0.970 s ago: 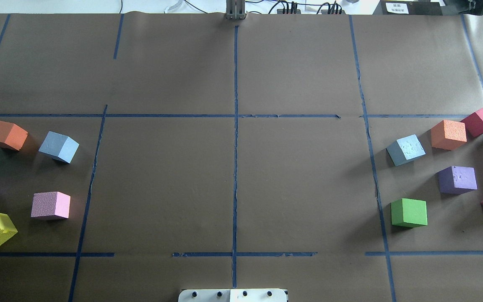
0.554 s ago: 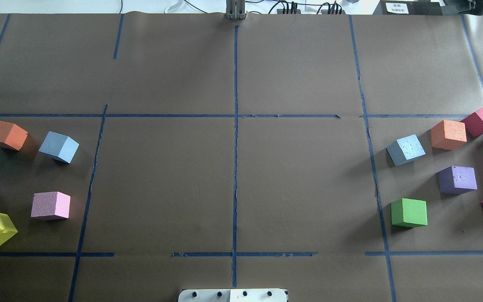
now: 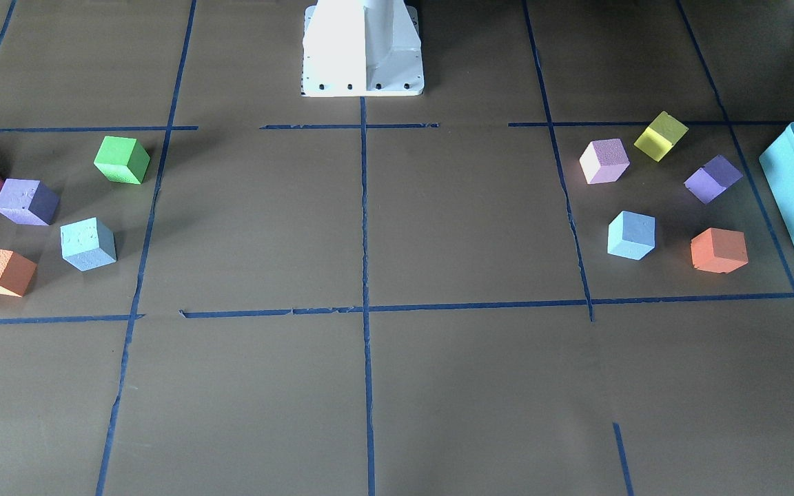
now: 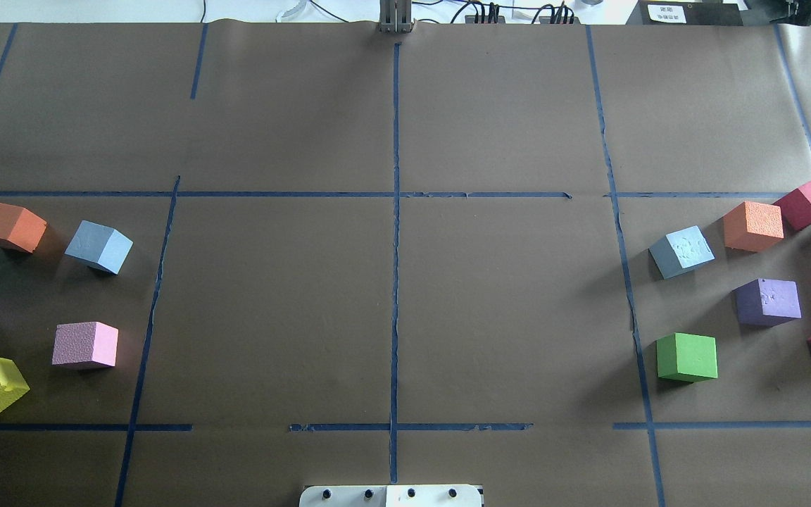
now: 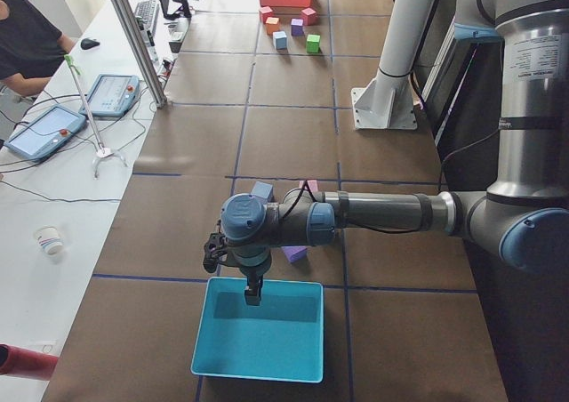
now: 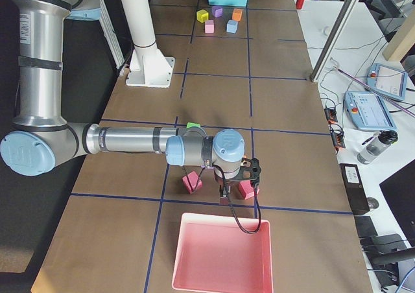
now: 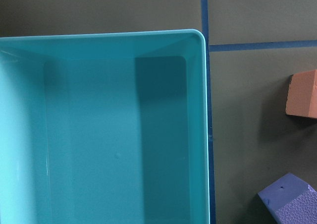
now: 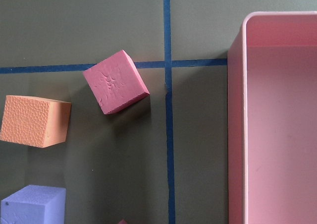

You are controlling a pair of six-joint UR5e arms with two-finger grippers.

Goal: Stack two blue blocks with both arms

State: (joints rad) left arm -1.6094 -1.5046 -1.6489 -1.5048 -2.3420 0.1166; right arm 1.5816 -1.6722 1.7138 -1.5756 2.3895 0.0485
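Blue blocks, two pitted foam cubes, sit on the paper-covered worktop (image 4: 272,317), apart from both tools. Left tool (image 5: 253,293) hangs over a smooth teal tray (image 5: 267,340). Right tool (image 6: 224,198) hangs near a smooth pink tray (image 6: 220,254). Spread of either: cannot tell. Left blue block (image 4: 99,246) and right blue block (image 4: 681,251) each lie near one orange cube (image 4: 10,227) (image 4: 752,226).

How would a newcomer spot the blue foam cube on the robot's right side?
In the overhead view, go to the right-hand cluster of cubes. The pale sky-blue foam cube lies left of the orange foam cube, that cluster's only blue one.
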